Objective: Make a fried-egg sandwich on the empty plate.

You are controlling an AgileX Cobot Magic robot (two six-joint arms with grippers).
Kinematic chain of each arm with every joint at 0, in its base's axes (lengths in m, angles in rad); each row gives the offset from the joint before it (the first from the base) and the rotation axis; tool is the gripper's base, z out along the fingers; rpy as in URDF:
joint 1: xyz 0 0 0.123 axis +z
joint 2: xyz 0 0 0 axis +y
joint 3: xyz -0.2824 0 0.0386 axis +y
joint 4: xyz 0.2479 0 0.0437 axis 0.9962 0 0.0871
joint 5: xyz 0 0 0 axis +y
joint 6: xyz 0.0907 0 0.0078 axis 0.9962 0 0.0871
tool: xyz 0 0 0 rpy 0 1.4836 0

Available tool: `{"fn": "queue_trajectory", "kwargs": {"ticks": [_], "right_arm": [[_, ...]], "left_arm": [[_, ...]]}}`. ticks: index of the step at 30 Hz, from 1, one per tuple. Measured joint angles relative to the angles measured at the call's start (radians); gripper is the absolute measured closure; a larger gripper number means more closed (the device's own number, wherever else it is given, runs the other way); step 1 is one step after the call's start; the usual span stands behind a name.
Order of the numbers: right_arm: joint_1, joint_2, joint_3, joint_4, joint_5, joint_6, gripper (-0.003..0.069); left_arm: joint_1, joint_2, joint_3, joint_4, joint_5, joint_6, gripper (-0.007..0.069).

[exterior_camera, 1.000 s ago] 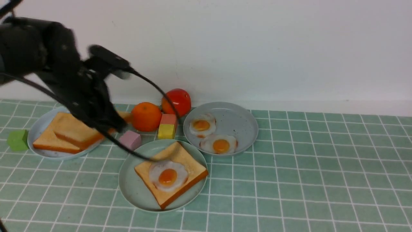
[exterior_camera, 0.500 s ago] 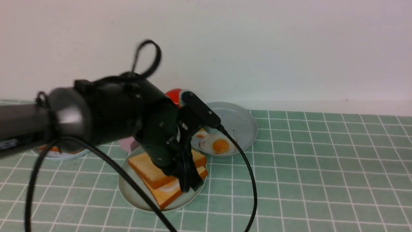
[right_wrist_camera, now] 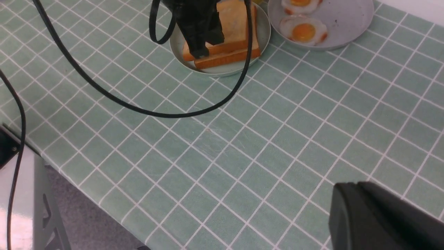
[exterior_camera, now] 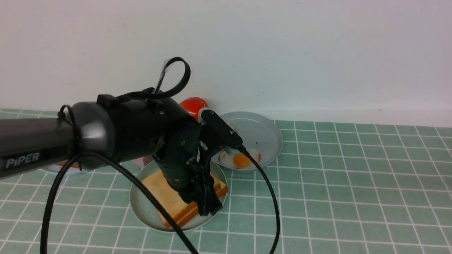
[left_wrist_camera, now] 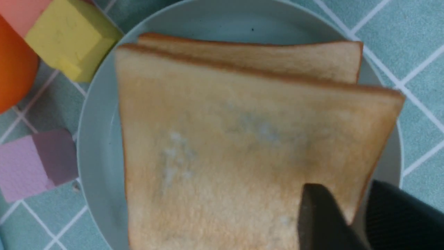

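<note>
The sandwich (exterior_camera: 159, 190), judged light, stiff and best taken by a crust edge, was seen on the mint plate (exterior_camera: 141, 206), one side edge straddled by the left gripper (exterior_camera: 208, 209), whose fingers (left_wrist_camera: 319, 215) could not be told pinching from loose.

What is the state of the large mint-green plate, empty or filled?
Filled: two toast slices lie stacked on the plate, the upper slightly offset. What lies between them is hidden.

**Bare wall, green-tiled table**

A plain off-white wall (exterior_camera: 317, 53) runs behind the table (exterior_camera: 353, 197) and meets it along a pale strip. The tabletop is a grid of small mint-green squares with white lines. The light is soft and even. Past the table's edge, grey floor (right_wrist_camera: 93, 225) shows.
</note>
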Motion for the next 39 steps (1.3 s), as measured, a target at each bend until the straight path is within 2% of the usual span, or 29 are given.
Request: {"fn": "queue_trajectory", "kwargs": {"ticks": [4,6,8,10,11,12,13,15,18,23,29,35,39], "right_arm": [[0.000,0.000,0.000,0.000,0.002,0.000,0.0622],[0.000,0.000,0.000,0.000,0.002,0.000,0.0621],[0.000,0.000,0.000,-0.005,0.002,0.000,0.0619],[0.000,0.000,0.000,-0.023,0.002,0.000,0.0617],[0.000,-0.002,0.000,-0.040,0.002,0.000,0.0617],[0.000,-0.002,0.000,-0.043,0.002,0.000,0.0617],[0.000,-0.007,0.000,-0.066,0.002,0.000,0.0616],[0.000,-0.014,0.000,-0.094,0.002,0.000,0.0616],[0.000,-0.026,0.005,-0.111,0.002,0.003,0.0620],[0.000,-0.058,0.047,-0.134,-0.002,0.057,0.0664],[0.000,-0.123,0.141,-0.183,-0.053,0.145,0.0670],[0.000,-0.141,0.198,-0.191,-0.096,0.264,0.0668],[0.000,-0.141,0.200,-0.192,-0.097,0.283,0.0666]], "left_arm": [[0.000,-0.007,-0.010,-0.042,0.019,-0.021,0.0228],[0.000,-0.031,-0.028,-0.075,0.037,-0.053,0.0212],[-0.002,-0.073,-0.038,-0.104,0.043,-0.081,0.0239],[-0.007,-0.158,-0.040,-0.137,0.043,-0.117,0.0328],[-0.014,-0.227,-0.028,-0.153,0.033,-0.132,0.0417],[-0.014,-0.239,-0.028,-0.155,0.030,-0.134,0.0417],[-0.022,-0.334,-0.001,-0.169,0.000,-0.142,0.0529],[-0.032,-0.481,0.067,-0.193,-0.066,-0.152,0.0629],[-0.038,-0.695,0.222,-0.244,-0.191,-0.172,0.0638],[-0.038,-0.981,0.534,-0.347,-0.450,-0.181,0.0638],[-0.038,-1.196,0.869,-0.378,-0.762,-0.184,0.0638],[-0.038,-1.251,1.008,-0.383,-0.906,-0.182,0.0638],[-0.038,-1.251,1.038,-0.383,-0.920,-0.180,0.0638]]}}
